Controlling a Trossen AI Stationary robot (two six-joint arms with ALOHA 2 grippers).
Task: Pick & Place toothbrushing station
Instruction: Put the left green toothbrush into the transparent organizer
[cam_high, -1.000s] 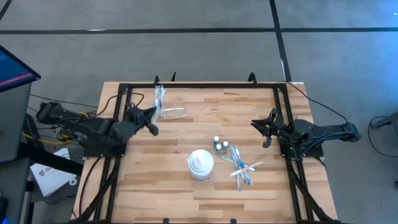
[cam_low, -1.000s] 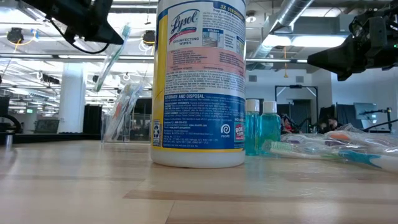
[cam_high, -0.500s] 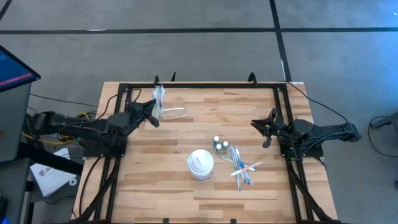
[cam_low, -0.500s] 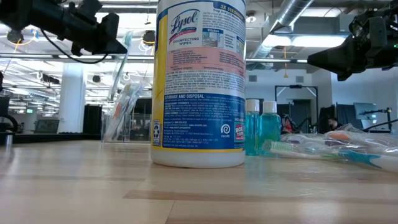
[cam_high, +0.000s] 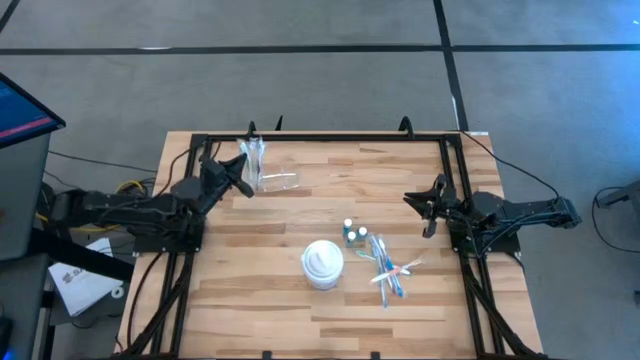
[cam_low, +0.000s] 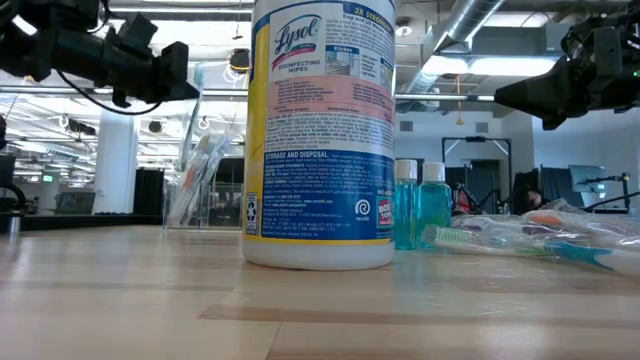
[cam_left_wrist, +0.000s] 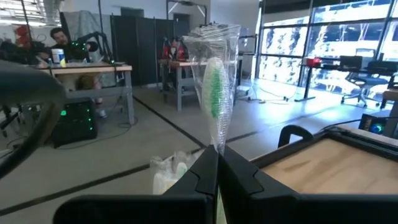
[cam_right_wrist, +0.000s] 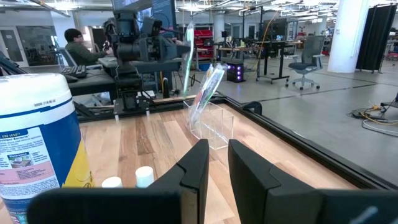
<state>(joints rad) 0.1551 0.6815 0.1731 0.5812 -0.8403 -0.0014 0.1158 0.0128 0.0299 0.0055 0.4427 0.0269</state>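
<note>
From above, the left gripper (cam_high: 243, 168) hovers at the far cups (cam_high: 270, 181), while loose brushes (cam_high: 388, 272) and tubes (cam_high: 352, 232) lie unsorted beside the wipes tub (cam_high: 322, 264). At table level, the tub blocks the middle. The left wrist shows fingers clamped on a wrapped green toothbrush (cam_left_wrist: 216, 96). The right gripper (cam_right_wrist: 217, 163) waits, slightly parted, empty.

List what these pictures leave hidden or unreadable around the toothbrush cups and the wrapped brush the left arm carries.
- Low view: the Lysol wipes canister blocks part of the clear cups behind it.
- Left wrist view: the left gripper holds a wrapped green toothbrush; its lower end is hidden between the jaws.
- High view: the loose toothbrushes are too small to count.
- Right wrist view: the right gripper shows nothing between its jaws.
</note>
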